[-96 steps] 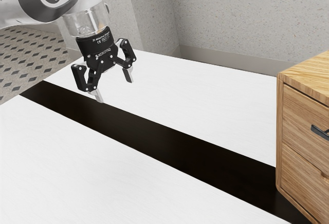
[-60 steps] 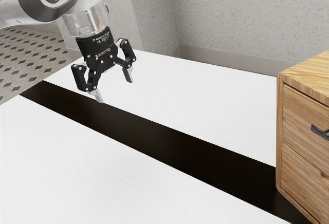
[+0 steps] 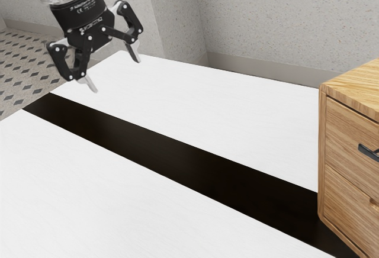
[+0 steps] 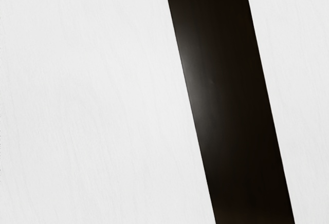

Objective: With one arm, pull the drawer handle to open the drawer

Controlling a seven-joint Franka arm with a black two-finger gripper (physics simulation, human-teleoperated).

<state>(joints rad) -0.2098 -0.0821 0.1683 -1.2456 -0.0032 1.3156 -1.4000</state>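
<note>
Approach not begun: our gripper (image 3: 112, 71) hangs high, jaws spread, holding nothing.
Drawer handle (image 3: 368, 151) is well apart from the jaws and lower, on the shut drawer (image 3: 349, 136). Risk: the long crossing ends misaligned and the fingers glance off the thin bar. Under the jaws, white table (image 3: 225, 107) with black stripe (image 3: 177, 160); behind them, speckled wall (image 3: 266, 15).

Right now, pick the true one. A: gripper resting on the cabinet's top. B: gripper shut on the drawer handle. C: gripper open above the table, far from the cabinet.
C: the gripper hangs open over the table at the exterior view's left, with the cabinet and its drawer handle far off at the right edge.
</note>
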